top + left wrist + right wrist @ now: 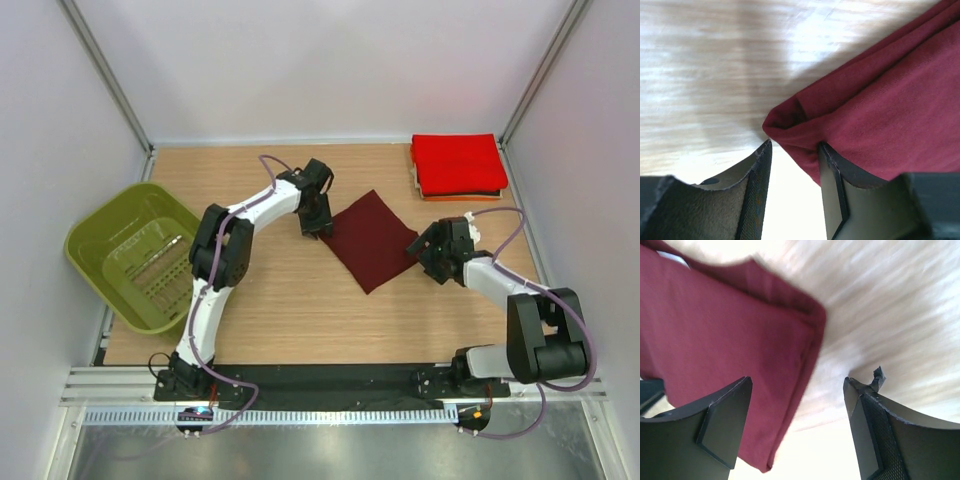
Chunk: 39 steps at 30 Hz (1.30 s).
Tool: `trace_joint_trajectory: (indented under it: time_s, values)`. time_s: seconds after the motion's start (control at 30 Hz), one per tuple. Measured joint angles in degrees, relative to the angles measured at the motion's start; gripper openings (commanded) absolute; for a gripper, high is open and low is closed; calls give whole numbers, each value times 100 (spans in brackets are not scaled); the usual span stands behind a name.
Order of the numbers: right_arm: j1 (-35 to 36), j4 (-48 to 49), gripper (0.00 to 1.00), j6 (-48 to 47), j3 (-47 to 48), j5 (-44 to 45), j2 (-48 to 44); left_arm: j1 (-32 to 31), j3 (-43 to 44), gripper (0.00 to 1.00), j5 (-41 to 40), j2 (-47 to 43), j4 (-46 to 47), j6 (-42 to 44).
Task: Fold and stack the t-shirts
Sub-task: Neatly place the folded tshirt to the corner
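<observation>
Both pincers stand with jaws apart and neither has hold of any cloth: your left gripper (792, 147) sits at the left corner of the maroon t-shirt (372, 240), with bare table (290, 320) showing between its fingers (757, 180). Your right gripper (797, 382) straddles the opposite corner, one finger over the cloth and the other over wood. The maroon shirt lies folded in the middle of the table, turned like a diamond. It is well apart from the stack (445, 192) in the far right corner, where a bright red shirt (455, 158) tops thin orange and dark layers. The green basket (130, 255) on the left plays no part here.

The step in hand looks like taking the folded shirt by its two corners to carry it to the stack. The left wrist view shows several layers meeting at that corner, so get one finger under all of them before you close, or the fold will likely open on the lift. Close both sides together and raise them level. Keep the corners the same way apart so the cloth neither stretches nor sags. Square it to the red shirt before you lower it flat
</observation>
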Motion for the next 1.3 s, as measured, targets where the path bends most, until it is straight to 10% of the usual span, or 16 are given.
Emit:
trace_joint_trajectory:
  time_s: [0.6, 0.97, 1.3]
  values:
    - [229, 326, 74, -22, 713, 542, 935, 0, -376, 43, -87, -236, 0, -44]
    - [271, 374, 2, -459, 782, 463, 1213, -63, -866, 43, -297, -581, -50, -378]
    - [227, -632, 1, -1880, 1858, 164, 1591, -92, -966, 45, -520, -1320, -658, -411]
